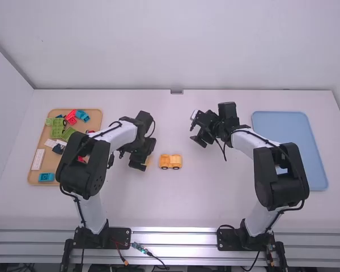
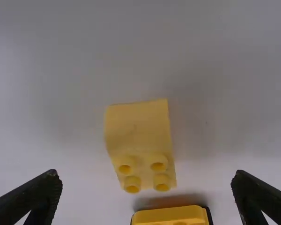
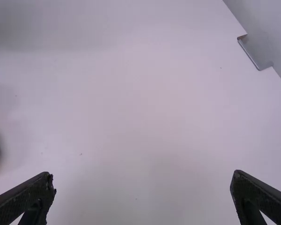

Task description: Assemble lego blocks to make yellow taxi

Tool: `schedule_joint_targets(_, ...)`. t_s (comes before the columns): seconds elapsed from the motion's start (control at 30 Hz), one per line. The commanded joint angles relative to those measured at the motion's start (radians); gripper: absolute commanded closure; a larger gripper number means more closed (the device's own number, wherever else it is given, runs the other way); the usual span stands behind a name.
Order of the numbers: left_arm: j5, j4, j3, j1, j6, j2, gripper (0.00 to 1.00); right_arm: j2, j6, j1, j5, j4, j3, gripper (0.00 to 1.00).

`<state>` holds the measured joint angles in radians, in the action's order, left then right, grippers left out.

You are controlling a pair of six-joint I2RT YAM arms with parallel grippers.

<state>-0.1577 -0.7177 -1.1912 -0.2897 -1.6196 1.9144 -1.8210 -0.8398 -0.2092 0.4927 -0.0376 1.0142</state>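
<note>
Left gripper [image 1: 140, 160] stands open above a pale yellow block [image 2: 138, 133]

In the high view, this gripper hides most of the block. The left wrist view shows it well: one end is smooth and curved, the other carries four hollow studs. It lies between the widely parted fingers, not grasped.

Just beside it, the yellow wheeled body [image 1: 170, 161] sits about midway between the table's near and far edges, left of the centre. Both wrist views cut it off; the high view shows two dark wheels.

Towards the table's left edge, the left arm covers part of the wooden tray [image 1: 52, 162]. Farther away, the right gripper [image 1: 200, 137] is wide open and empty.
</note>
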Motion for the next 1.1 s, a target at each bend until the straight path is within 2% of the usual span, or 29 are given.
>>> schedule_joint_targets(0.0,-0.035,0.009,0.007,0.022,0.090,-0.010,0.02,0.035,0.006,-0.001,0.013,0.003,-0.006,0.01)
schedule_joint_targets(0.27,-0.051,-0.011,-0.005,0.097,0.270,-0.080,0.00,0.035,0.005,-0.001,0.013,0.003,-0.006,0.01)
schedule_joint_targets(0.43,-0.042,-0.088,-0.064,0.137,0.518,-0.135,0.05,0.035,0.005,-0.001,0.013,0.002,-0.006,0.01)
schedule_joint_targets(0.57,-0.122,-0.101,-0.148,0.146,0.957,-0.148,0.08,0.035,0.005,-0.001,0.013,0.002,-0.006,0.01)
schedule_joint_targets(0.63,-0.192,-0.127,-0.188,0.138,1.237,-0.148,0.16,0.035,0.005,-0.001,0.012,0.000,-0.006,0.01)
schedule_joint_targets(0.67,-0.207,-0.138,-0.196,0.138,1.291,-0.148,0.15,0.035,0.005,-0.001,0.012,-0.001,-0.006,0.01)
schedule_joint_targets(0.73,-0.224,-0.165,-0.207,0.139,1.414,-0.148,0.01,0.035,0.005,-0.001,0.012,-0.001,-0.006,0.01)
schedule_joint_targets(0.83,-0.208,-0.152,-0.208,0.139,1.445,-0.148,0.01,0.035,0.005,-0.001,0.012,-0.009,-0.006,0.01)
schedule_joint_targets(0.93,-0.081,-0.170,-0.197,0.139,1.430,-0.148,0.01,0.035,-0.005,-0.001,0.000,-0.030,-0.005,0.01)
schedule_joint_targets(1.07,-0.006,-0.150,-0.184,0.138,1.448,-0.148,0.01,0.035,-0.005,-0.001,0.005,-0.056,-0.005,0.01)
